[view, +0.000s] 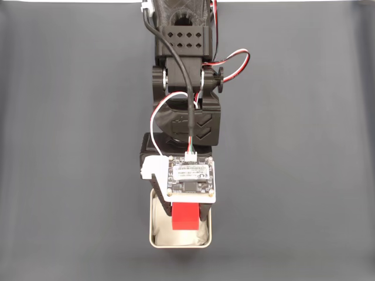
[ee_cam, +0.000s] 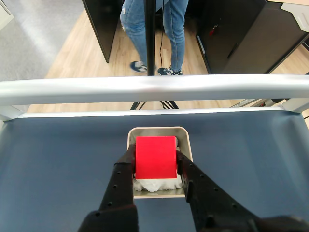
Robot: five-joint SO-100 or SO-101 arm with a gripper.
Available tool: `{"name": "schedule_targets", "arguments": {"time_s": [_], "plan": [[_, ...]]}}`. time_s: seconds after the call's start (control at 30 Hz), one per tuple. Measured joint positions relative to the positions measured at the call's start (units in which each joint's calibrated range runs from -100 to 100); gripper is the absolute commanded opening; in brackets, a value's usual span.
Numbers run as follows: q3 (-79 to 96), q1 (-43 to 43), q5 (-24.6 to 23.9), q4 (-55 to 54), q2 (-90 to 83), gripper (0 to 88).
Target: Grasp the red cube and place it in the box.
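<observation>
Fixed view looked straight down: the black arm [view: 187, 88] reached from the top edge toward the bottom, a white circuit board [view: 189, 178] riding on its wrist with red, white and black wires looped above it. That board hid most of the gripper [view: 186, 218], so only the lower part of the red cube [view: 186, 216] showed beneath it, over the box [view: 153, 234]. Wrist view supplied what the top-down view lacked: the gripper [ee_cam: 155, 158] had both black fingers [ee_cam: 120, 176] pressed against the left and right faces of the red cube [ee_cam: 155, 157], jaws narrowed to the cube's width and holding it. The cube sat over the opening of the box [ee_cam: 186, 142], whose white lining [ee_cam: 157, 185] showed below the cube's near edge; whether the cube touched the lining could not be told. Wrist view also took in a metal rail [ee_cam: 154, 89] along the far edge of the dark blue-grey table [ee_cam: 58, 159], wooden floor beyond, and a person's legs [ee_cam: 174, 29] in jeans and sneakers standing by a black pole. Count: one cube, one box, one arm, two fingers, one person.
</observation>
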Motion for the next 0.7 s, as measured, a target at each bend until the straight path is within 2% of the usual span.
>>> {"name": "schedule_targets", "arguments": {"time_s": [0.7], "plan": [[0.0,0.4,0.0,-0.7,1.1,9.4]]}}
